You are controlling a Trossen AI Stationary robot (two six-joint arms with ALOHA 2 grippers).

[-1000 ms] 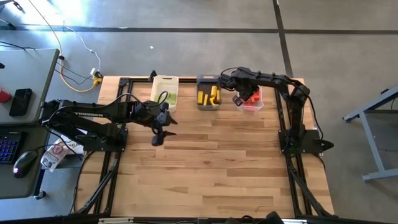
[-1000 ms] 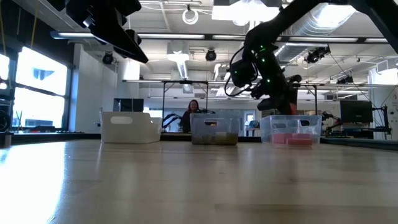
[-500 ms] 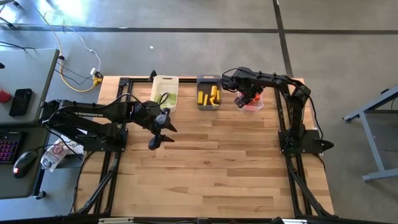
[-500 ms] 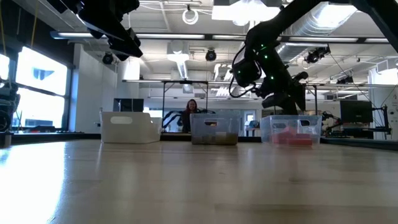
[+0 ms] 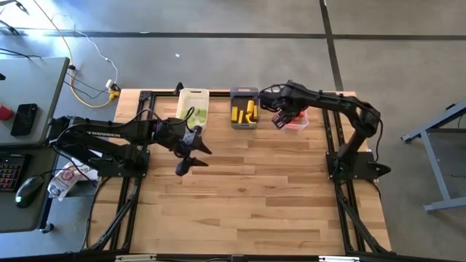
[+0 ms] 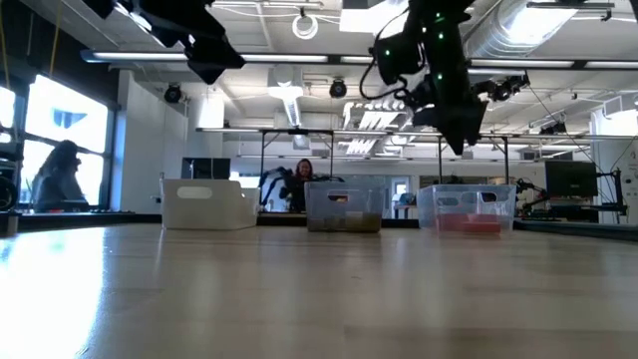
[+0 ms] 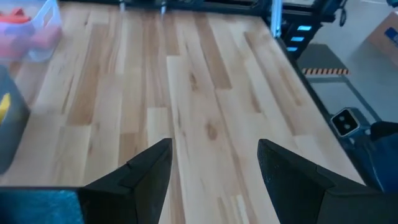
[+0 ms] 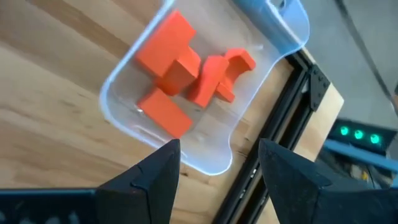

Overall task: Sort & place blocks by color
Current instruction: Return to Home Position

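Three bins in a row hold every block you can see. Take the dark grey bin (image 5: pixel 243 110) as your marker: the yellow blocks (image 5: pixel 251 110) lie inside it. The white bin (image 5: pixel 193 107), just beside it on the left arm's side, holds the green blocks (image 5: pixel 198 114). The clear bin (image 5: pixel 295 120), just beside it on the right arm's side, holds the orange-red blocks (image 8: pixel 180 68).

No block shows loose on the table (image 5: pixel 240 196) in any view, so you can judge the sorting as done, each colour in its own bin. What is left appears to be only bringing the arms to rest.

Your right gripper (image 8: pixel 217 155) hangs above the clear bin, over the edge nearer the dark grey bin. Its fingers are spread with nothing between them; the wrist view looks straight down on the orange-red pile.

Your left gripper (image 7: pixel 214 155) hovers over bare wood, away from the dark grey bin toward the left arm's base and in front of the white bin. Its fingers are spread too, and empty.

When you retract, watch the right arm most: it sits close above the clear bin's rim, so a low sweep could clip it and shift the row.
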